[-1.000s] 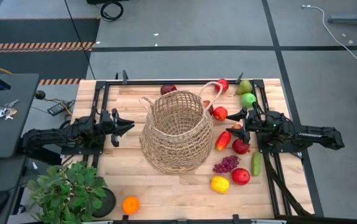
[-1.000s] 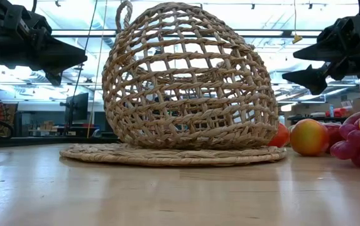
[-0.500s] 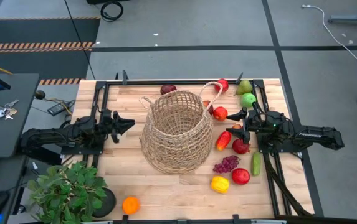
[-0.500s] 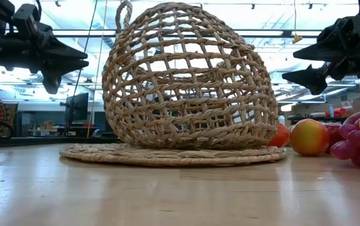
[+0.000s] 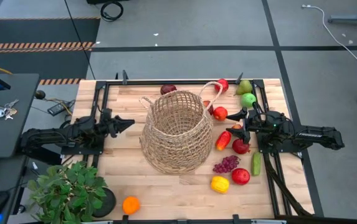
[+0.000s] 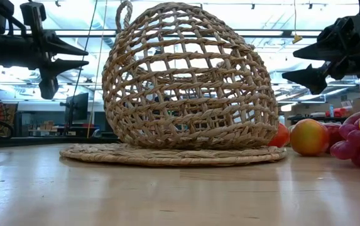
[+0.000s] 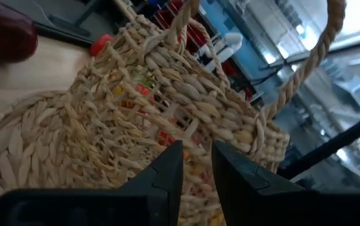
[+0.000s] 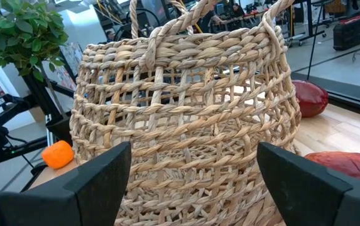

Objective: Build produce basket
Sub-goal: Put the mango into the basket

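The basket (image 5: 177, 130) stands upright in the middle of the worktop (image 5: 134, 183), its round woven base down and its mouth with the two loop handles facing up. In the low view its belly arches above the flat base disc resting on the wood.

The left gripper (image 5: 128, 122) reaches in level from the worktop's left side, arm stretched low and nearly horizontal, its jaws slightly open and pointing at the basket's flank (close beside the weave, but clear of it). The left wrist view shows the two dark fingers (image 7: 167, 172) almost meeting, with the wicker right ahead.

The right gripper (image 5: 235, 121) comes in from the right side in the same low, outstretched pose, its jaws spread wide and holding nothing, aimed at the basket's opposite side. A red apple (image 5: 219, 113) sits just beside its far fingertip and a red pepper (image 5: 223, 140) just nearer than the other.

The rest of the produce is scattered on the right half: a green pear (image 5: 245, 86) and green apple (image 5: 248, 99) by the far right corner, purple grapes (image 5: 226, 164), a cucumber (image 5: 255, 163), a yellow bell pepper and another red apple (image 5: 240, 176) nearer. An orange (image 5: 130, 205) lies by the near edge, beside a potted plant (image 5: 69, 193).
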`<act>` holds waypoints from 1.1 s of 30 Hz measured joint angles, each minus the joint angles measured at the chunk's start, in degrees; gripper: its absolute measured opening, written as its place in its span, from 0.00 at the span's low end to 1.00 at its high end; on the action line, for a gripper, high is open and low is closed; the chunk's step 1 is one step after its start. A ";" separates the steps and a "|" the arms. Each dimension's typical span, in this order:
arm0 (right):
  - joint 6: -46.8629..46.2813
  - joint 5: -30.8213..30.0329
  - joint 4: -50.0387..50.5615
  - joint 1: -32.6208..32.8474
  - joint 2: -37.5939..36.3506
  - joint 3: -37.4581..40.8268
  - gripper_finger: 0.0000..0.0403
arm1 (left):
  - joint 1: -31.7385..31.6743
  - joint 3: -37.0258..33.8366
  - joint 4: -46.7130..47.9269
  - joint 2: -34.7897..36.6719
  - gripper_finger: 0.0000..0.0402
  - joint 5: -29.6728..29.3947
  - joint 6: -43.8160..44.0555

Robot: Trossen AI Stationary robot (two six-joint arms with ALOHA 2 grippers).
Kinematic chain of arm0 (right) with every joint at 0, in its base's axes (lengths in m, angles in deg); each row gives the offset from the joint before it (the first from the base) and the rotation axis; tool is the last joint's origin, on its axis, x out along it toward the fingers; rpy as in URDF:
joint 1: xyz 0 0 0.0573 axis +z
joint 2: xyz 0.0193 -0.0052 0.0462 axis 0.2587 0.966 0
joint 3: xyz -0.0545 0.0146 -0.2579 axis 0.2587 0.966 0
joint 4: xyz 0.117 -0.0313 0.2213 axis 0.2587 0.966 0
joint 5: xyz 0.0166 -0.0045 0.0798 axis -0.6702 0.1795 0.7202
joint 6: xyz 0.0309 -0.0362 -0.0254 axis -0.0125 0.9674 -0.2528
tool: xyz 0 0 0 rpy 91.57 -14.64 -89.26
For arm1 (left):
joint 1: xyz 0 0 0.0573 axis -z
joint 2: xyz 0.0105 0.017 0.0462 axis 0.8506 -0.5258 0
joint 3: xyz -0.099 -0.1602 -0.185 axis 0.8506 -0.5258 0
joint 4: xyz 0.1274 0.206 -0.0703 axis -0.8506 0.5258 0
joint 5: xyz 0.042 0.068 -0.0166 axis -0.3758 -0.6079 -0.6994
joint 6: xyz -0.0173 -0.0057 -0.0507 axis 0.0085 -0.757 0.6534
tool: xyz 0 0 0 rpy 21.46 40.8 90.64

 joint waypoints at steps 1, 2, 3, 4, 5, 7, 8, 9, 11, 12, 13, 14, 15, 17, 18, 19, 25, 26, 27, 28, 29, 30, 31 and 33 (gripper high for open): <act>0.00 0.00 0.01 -0.02 0.01 0.00 0.87 | 0.00 0.00 -0.29 0.00 0.22 -0.52 0.37; 0.00 0.02 0.01 0.00 0.01 0.00 0.87 | 0.00 0.00 -0.25 0.02 0.22 -1.15 1.12; 0.00 0.01 0.00 -0.01 0.01 0.00 0.87 | 0.00 0.00 -0.21 0.00 0.22 -1.84 1.45; 0.00 0.01 0.01 -0.01 0.01 0.00 0.87 | 0.00 0.00 -0.22 0.00 0.21 -2.39 2.04; 0.00 0.02 0.01 -0.02 0.01 0.00 0.87 | 0.00 0.00 -0.25 0.00 0.21 -3.08 3.15; 0.00 0.00 -0.01 -0.01 0.01 0.00 0.87 | 0.00 0.00 -0.39 0.00 0.21 -4.78 6.00; 0.00 0.00 -0.01 -0.02 0.01 0.00 0.87 | 0.00 0.00 -0.66 0.00 0.21 -5.70 7.38; -0.04 -0.38 -0.03 -0.02 0.01 0.00 0.87 | 0.00 0.00 -0.99 0.00 0.21 -6.67 8.37; -0.12 -2.74 -0.46 -0.06 0.01 0.00 0.87 | 0.00 0.00 -1.94 0.00 0.21 -8.54 9.93; -0.10 -4.34 -1.18 -0.06 0.01 0.00 0.87 | 0.00 0.00 -2.46 0.00 0.21 -9.25 10.19; -0.14 -5.72 -2.25 -0.06 0.01 0.00 0.87 | 0.00 0.00 -3.14 0.00 0.21 -9.64 10.16; -0.84 -6.75 -3.62 -0.06 0.01 0.00 0.87 | 0.00 0.00 -4.01 0.00 0.21 -9.79 9.80; -3.00 -7.47 -5.35 -0.06 0.01 0.00 0.87 | 0.00 0.00 -4.76 0.02 0.21 -9.81 8.99; -9.46 -8.65 -10.64 -0.06 0.01 0.00 0.87 | 0.00 0.00 -5.32 0.02 0.20 -9.82 8.40; -11.39 -9.95 -13.47 -0.04 -0.01 0.00 0.87 | 0.00 0.00 -5.53 0.00 0.20 -9.82 8.39; -13.44 -11.65 -15.63 -0.05 -0.01 0.00 0.87 | 0.00 0.00 -5.80 0.00 0.20 -9.82 8.43; -26.42 -24.98 -24.53 -0.06 -0.01 0.00 0.87 | 0.00 0.00 -6.98 0.02 0.20 -9.82 7.41; -26.90 -26.77 -25.21 -0.06 -0.01 0.00 0.87 | 0.00 0.00 -6.96 0.02 0.20 -9.80 7.14; -27.25 -28.21 -25.68 -0.06 -0.01 0.00 0.87 | 0.00 0.00 -6.96 0.02 0.20 -9.82 7.13; -28.07 -29.25 -26.13 -0.06 -0.01 0.00 0.87 | 0.00 0.00 -6.96 0.01 0.20 -9.81 7.13; -28.95 -30.01 -26.88 -0.06 -0.01 0.00 0.87 | 0.01 0.00 -6.96 0.01 0.20 -9.82 7.15; -30.11 -30.81 -27.75 -0.06 -0.01 0.00 0.87 | 0.01 0.00 -6.96 0.02 0.20 -9.82 7.15; -31.33 -31.69 -28.40 -0.06 -0.01 0.00 0.87 | 0.01 0.00 -6.97 0.02 0.19 -9.82 7.15; -32.93 -33.07 -29.82 -0.06 0.00 0.00 0.87 | 0.01 0.00 -7.01 0.02 0.19 -9.81 7.17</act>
